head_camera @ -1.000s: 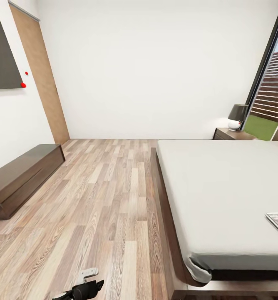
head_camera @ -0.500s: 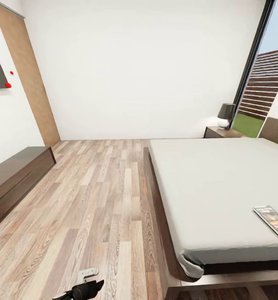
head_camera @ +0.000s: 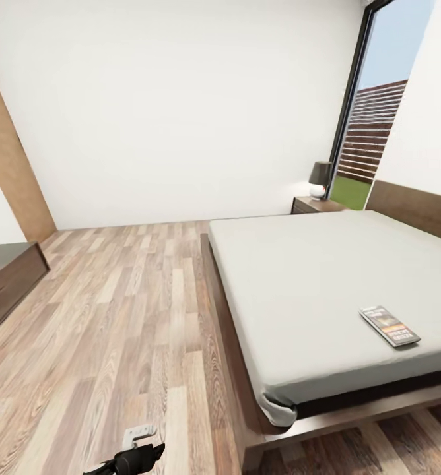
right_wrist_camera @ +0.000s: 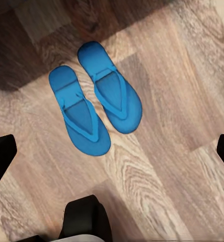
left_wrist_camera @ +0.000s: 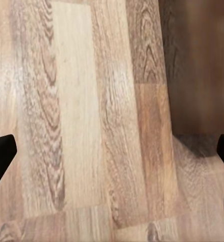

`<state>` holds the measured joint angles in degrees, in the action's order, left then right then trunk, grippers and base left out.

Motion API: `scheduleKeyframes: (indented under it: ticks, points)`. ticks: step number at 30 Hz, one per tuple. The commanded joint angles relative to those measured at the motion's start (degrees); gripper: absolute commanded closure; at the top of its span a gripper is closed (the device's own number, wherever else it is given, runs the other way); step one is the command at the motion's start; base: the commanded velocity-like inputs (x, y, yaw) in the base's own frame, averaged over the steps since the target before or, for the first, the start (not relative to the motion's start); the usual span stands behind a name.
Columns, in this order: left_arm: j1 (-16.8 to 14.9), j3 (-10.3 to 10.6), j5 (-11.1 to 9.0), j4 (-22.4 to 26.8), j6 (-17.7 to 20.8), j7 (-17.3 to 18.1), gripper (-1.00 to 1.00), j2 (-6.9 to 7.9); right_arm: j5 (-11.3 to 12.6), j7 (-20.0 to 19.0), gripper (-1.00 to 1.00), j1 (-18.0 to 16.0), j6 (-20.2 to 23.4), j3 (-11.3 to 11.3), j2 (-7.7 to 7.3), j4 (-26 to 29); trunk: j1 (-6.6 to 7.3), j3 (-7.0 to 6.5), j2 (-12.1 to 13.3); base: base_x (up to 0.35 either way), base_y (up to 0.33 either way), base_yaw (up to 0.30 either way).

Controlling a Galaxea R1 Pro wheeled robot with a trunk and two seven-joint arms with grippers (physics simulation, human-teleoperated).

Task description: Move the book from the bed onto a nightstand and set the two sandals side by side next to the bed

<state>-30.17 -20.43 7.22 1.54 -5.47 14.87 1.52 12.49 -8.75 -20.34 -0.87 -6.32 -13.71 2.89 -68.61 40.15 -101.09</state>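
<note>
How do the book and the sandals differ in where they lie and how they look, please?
The book lies on the bed; the sandals lie on the floor. The book is one grey-black rectangle with an orange band; the sandals are two plain blue ovals, side by side. All lie flat.

Robot body: black parts and one pale bracket, little else visible.
Head view, bottom edge: a matte black arm segment [head_camera: 136, 460], rounded and lumpy in outline with a pointed tip; above it a small light grey bracket piece [head_camera: 138, 433], L-shaped, with what looks like a dark hole. Left wrist view: two plain black fingertips [left_wrist_camera: 1, 156], blunt wedge shapes at opposite frame edges, no markings. Right wrist view: the same kind of black fingertips [right_wrist_camera: 2, 157] at the edges, plus a rounded glossy black housing [right_wrist_camera: 85, 218] with a pale grey strip under it. Cables, screws, labels: cannot tell.
</note>
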Motion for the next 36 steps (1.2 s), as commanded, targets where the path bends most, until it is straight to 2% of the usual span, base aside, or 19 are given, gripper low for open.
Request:
scheduleKeyframes:
  ticks: [1, 29, 36]
  points:
    - [-0.03, -0.49, 0.6, -0.05, -0.24, 0.15, -1.0, 0.03, 0.16, -0.31, -1.0, -0.05, -0.09, -0.45, 0.0, -0.08, 0.01, 0.05, -0.02, 0.0, 0.0, -0.3]
    - [-0.01, -0.44, 0.6, -0.05, -0.19, 0.07, -1.0, -0.1, 0.16, -0.31, -1.0, -0.05, -0.09, -0.5, -0.06, -0.08, 0.01, 0.05, -0.02, -0.001, -0.03, -0.3]
    - [-0.04, -0.4, 0.6, -0.05, -0.21, 0.07, -1.0, -0.12, 0.16, -0.31, -1.0, -0.05, -0.09, -0.53, -0.16, -0.08, 0.01, 0.05, -0.02, -0.138, -0.002, -0.3]
